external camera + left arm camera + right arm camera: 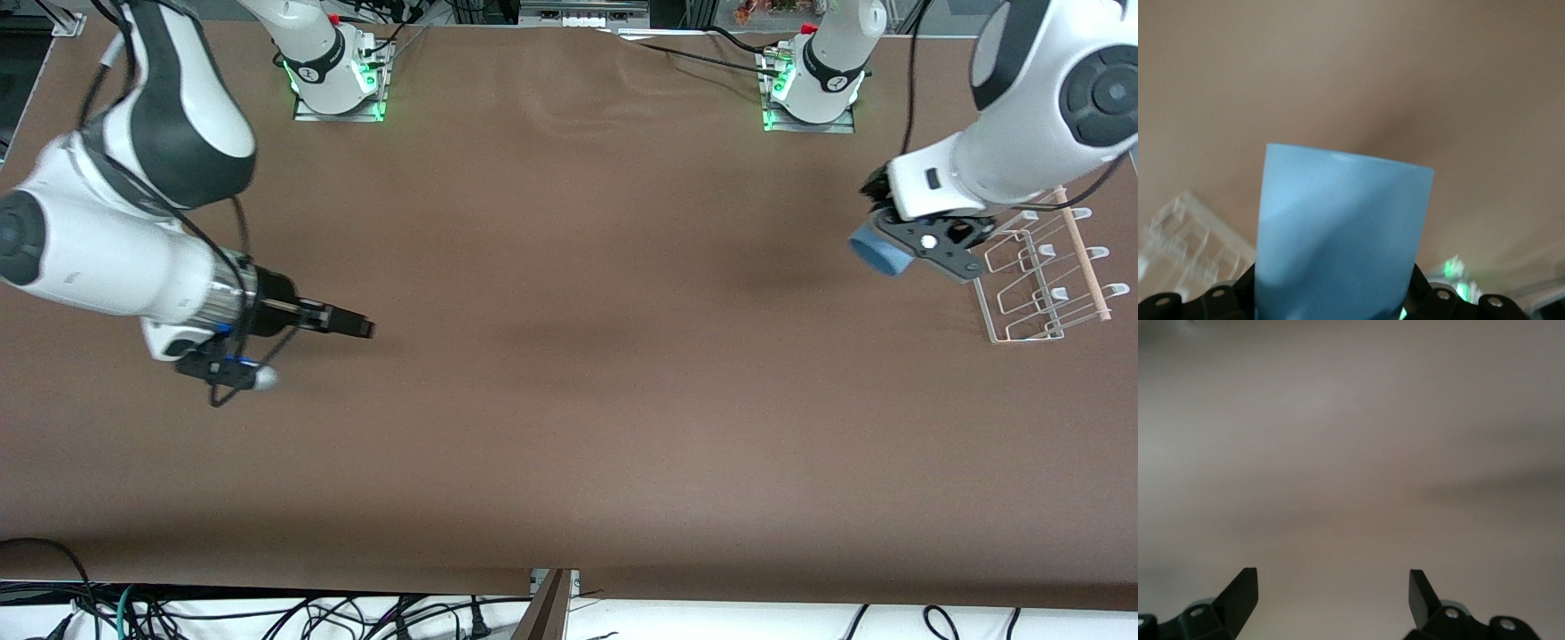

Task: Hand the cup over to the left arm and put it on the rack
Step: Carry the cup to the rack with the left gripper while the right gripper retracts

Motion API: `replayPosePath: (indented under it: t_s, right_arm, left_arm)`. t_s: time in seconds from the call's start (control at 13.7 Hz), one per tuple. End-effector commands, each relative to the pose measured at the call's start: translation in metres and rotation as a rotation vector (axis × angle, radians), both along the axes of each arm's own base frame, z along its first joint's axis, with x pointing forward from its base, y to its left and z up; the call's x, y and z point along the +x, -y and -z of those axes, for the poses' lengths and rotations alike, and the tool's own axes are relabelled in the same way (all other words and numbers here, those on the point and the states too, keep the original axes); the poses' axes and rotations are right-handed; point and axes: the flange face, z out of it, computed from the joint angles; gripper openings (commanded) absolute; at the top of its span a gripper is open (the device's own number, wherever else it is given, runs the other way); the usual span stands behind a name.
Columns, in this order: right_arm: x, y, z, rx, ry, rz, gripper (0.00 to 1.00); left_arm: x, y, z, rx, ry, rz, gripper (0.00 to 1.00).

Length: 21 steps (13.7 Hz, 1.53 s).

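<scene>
My left gripper is shut on the light-blue cup and holds it tilted on its side in the air, just beside the rack, on the rack's side toward the right arm's end. In the left wrist view the cup fills the space between the jaws of the left gripper, and a corner of the clear rack shows beside it. The rack stands at the left arm's end of the table, with a wooden rod along it. My right gripper is open and empty above the table at the right arm's end, and its fingers stand wide apart in the right wrist view.
The brown table stretches between the two arms. The arm bases stand along its edge farthest from the front camera. Cables hang below the table's near edge.
</scene>
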Motion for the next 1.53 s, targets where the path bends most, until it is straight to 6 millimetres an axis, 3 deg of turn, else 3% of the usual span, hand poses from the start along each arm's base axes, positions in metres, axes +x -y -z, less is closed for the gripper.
replayPosePath:
  t_s: [0.0,0.15,0.22,0.44,0.58,0.8,1.1,1.46]
  right_arm:
    - [-0.016,0.053,-0.037,-0.111,0.054,-0.201,1.0]
    - [-0.029,0.08,-0.06,-0.179,0.058,-0.233,1.0]
    - [-0.037,0.084,-0.067,-0.2,0.047,-0.243,1.0]
    - [-0.056,0.098,-0.096,-0.313,0.074,-0.242,1.0]
    - [-0.067,0.105,-0.114,-0.323,0.092,-0.222,1.0]
    - [-0.078,0.138,-0.103,-0.338,0.058,-0.189,1.0]
    - [-0.084,0.138,-0.104,-0.337,0.063,-0.255,1.0]
    - [-0.071,0.137,-0.103,-0.32,0.076,-0.255,1.0]
  left_arm:
    - [-0.015,-0.042,0.006,0.2,-0.124,-0.047,0.0]
    - [-0.015,-0.092,0.028,0.252,-0.225,-0.095,0.0]
    - [-0.017,-0.112,0.052,0.273,-0.303,-0.104,0.0]
    - [-0.025,-0.158,0.095,0.38,-0.417,-0.106,0.0]
    - [-0.029,-0.177,0.134,0.476,-0.527,-0.069,0.0]
    - [-0.04,-0.218,0.155,0.519,-0.595,-0.083,0.0]
    - [-0.056,-0.254,0.188,0.54,-0.683,-0.077,0.0]
    - [-0.067,-0.268,0.214,0.547,-0.725,-0.055,0.0]
